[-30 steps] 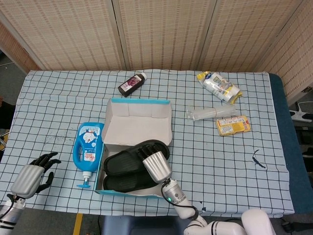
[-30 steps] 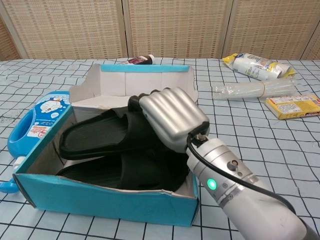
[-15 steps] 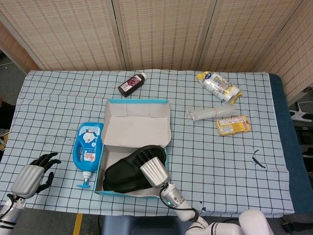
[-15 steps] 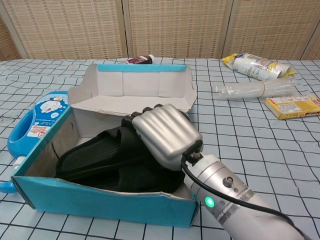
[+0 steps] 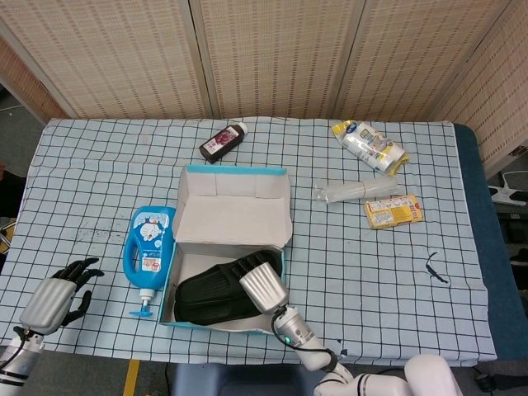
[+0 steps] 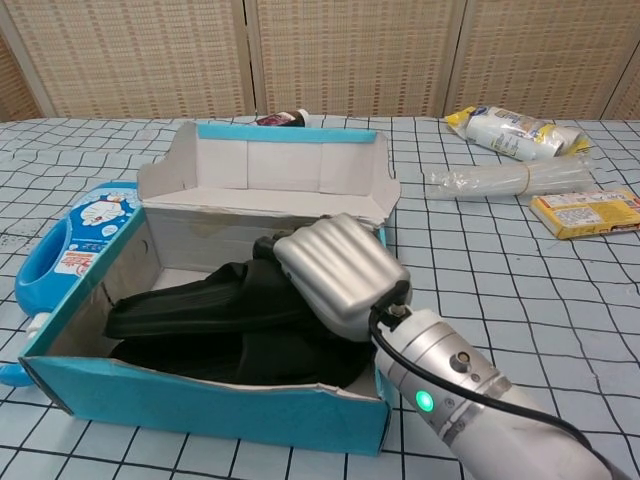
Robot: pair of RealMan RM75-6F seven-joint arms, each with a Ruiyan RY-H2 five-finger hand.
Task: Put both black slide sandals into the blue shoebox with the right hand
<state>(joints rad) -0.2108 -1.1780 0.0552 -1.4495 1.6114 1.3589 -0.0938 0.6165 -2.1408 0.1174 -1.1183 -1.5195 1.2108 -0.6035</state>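
Two black slide sandals point(image 6: 215, 315) point(image 5: 210, 297) lie stacked inside the blue shoebox point(image 6: 200, 410) point(image 5: 186, 323), the upper one slanting over the lower. My right hand point(image 6: 335, 275) point(image 5: 262, 287) reaches into the box's right end, its fingers curled down onto the upper sandal's strap. How firmly it grips is hidden behind the silver back of the hand. My left hand point(image 5: 59, 295) rests far off at the table's front left corner, fingers loosely spread, holding nothing.
A blue detergent bottle point(image 5: 147, 247) point(image 6: 70, 250) lies against the box's left side. A dark bottle point(image 5: 223, 140) lies behind the box. A snack bag point(image 5: 370, 145), a clear plastic pack point(image 5: 356, 191) and a yellow packet point(image 5: 393, 211) lie at the back right.
My right hand has pushed the upper sandal down and toward the near end of the box. The sandals now lie lower inside. The box shifted slightly. The left hand stayed still.
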